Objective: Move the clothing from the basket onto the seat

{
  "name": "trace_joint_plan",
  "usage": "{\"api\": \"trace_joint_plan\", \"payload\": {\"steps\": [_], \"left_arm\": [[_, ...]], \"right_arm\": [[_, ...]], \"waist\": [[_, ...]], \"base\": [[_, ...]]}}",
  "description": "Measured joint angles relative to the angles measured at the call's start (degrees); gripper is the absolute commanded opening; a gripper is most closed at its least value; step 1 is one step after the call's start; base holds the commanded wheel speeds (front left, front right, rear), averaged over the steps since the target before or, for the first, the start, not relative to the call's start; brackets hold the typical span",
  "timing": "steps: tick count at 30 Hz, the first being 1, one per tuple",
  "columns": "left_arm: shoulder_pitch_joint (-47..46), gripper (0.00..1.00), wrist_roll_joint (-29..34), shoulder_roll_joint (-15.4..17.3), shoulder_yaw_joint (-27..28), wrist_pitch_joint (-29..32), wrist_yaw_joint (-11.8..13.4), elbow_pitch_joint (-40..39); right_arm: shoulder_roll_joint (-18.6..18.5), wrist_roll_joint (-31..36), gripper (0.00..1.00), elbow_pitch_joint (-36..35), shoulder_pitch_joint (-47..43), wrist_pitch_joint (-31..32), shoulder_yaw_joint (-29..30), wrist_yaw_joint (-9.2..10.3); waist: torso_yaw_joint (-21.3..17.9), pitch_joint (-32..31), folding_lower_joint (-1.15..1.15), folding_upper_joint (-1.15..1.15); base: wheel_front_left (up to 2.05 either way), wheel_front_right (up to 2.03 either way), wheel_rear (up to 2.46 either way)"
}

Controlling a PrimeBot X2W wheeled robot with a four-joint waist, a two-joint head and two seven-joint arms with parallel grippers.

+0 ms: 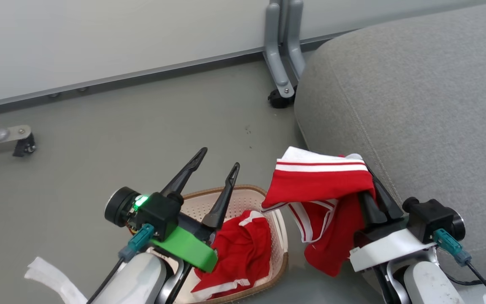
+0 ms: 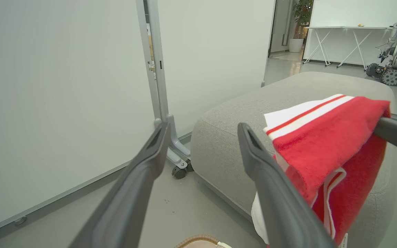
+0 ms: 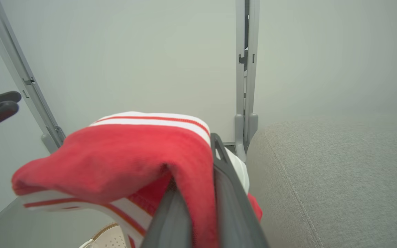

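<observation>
One red garment with white stripes (image 1: 319,190) hangs from my right gripper (image 1: 367,169), which is shut on it beside the light-grey seat (image 1: 428,105). The cloth drapes over the fingers and trails down between basket and seat. That same garment (image 2: 326,148) (image 3: 122,158) fills the right of the left wrist view and the lower left of the right wrist view. A second red garment (image 1: 238,249) lies crumpled in the cream basket (image 1: 283,253) on the floor. Above the basket's left side my left gripper (image 1: 220,158) stands open, holding nothing.
A grey partition wall runs along the back, its caster foot (image 1: 283,90) near the seat's far corner and another foot (image 1: 19,141) at far left. A white strip (image 1: 53,274) lies on the floor at lower left. Grey floor stretches beyond the basket.
</observation>
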State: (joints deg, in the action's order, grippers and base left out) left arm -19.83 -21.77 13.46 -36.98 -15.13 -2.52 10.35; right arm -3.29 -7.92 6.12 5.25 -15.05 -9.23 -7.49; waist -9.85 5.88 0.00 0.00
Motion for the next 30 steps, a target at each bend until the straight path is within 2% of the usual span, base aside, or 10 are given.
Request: {"api": "trace_joint_plan", "payload": {"steps": [5,9,17,23,28,30], "left_arm": [[4.6,1.0,1.2,-0.2,4.2,0.0,-0.5,-4.4],[7.2,1.0,3.2,0.0,5.9,0.0,-1.6,-5.8],[10.4,1.0,8.5,0.0,8.8,0.0,-2.0,-9.2],[10.4,1.0,13.7,0.6,9.1,0.0,-2.4,-11.2],[10.3,1.0,15.5,0.6,9.4,0.0,-2.5,-12.8],[10.1,1.0,16.0,0.7,9.4,0.0,-2.7,-13.3]], "right_arm": [[0.2,0.3,0.0,-3.0,0.0,0.0,2.0,0.0],[0.3,0.5,0.0,-5.0,-0.1,0.0,3.3,0.0],[0.3,0.4,0.0,-8.6,-0.7,0.0,4.7,0.0],[0.4,-6.5,0.0,-11.7,1.0,0.0,7.0,0.0],[0.4,-8.8,0.0,-15.4,9.5,0.0,12.1,0.0],[-1.1,-9.7,0.0,-15.8,13.5,0.0,14.0,0.0]], "waist": [[-4.2,1.6,0.0,0.0],[-7.5,2.8,0.0,0.0],[-13.8,5.6,0.0,0.0],[-15.7,9.2,0.0,0.0],[-16.1,12.9,0.0,0.0],[-15.9,14.3,0.0,0.0]], "base": [[0.0,0.0,0.0],[0.0,0.0,0.0],[0.0,0.0,0.0],[0.0,0.0,0.0],[0.0,0.0,0.0],[0.0,0.0,0.0]]}}
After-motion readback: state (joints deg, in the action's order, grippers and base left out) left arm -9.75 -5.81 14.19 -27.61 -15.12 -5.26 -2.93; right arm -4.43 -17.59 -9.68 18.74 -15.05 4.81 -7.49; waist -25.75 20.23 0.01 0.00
